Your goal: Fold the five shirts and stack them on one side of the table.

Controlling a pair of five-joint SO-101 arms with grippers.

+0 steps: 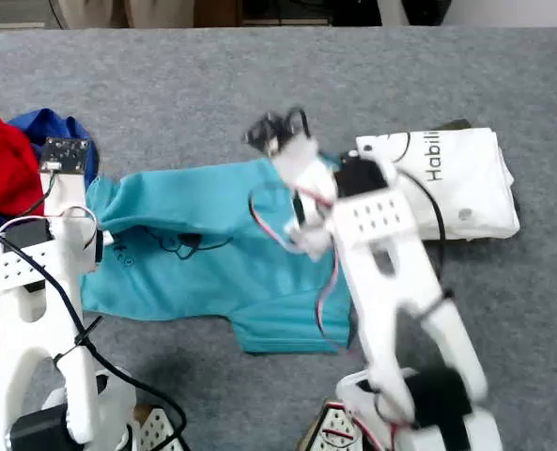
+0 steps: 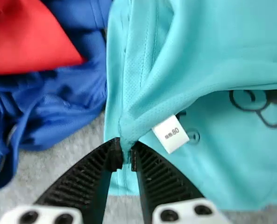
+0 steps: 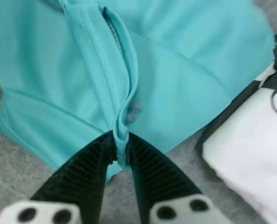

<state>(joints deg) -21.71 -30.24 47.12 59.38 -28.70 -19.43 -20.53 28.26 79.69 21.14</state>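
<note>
— What is seen of the room and the surface?
— A grey, felt-like table (image 1: 259, 75) is seen from above; beyond its far edge a narrow strip of the room is glimpsed, where pale and dark shapes cannot be identified.

— Where is the teal shirt (image 1: 203, 263) placed?
— It is spread across the middle of the table, rumpled, between the two arms; a dark line drawing (image 1: 179, 242) is printed on it.

— And the other shirts?
— A white shirt (image 1: 456, 183) is laid folded toward the table's right side, close beside the teal shirt's right end, with a dark edge (image 3: 222, 123) shown beneath it; a blue shirt (image 1: 43, 127) is heaped at the left edge, against the teal shirt's left end; a red shirt (image 1: 1, 174) is piled on the blue one.

— How are the grippers held?
— The left gripper (image 2: 124, 156) is clamped on a gathered fold at the teal shirt's left edge, just beside the blue shirt; the cloth is pinched between black ribbed fingers (image 2: 91, 172); the right gripper (image 3: 121, 151) is likewise closed on a stitched fold at the shirt's right end, near the white shirt.

— Anything smaller?
— A small white label (image 2: 171, 134) is seen on the teal shirt, just beside the left gripper's pinch.
</note>
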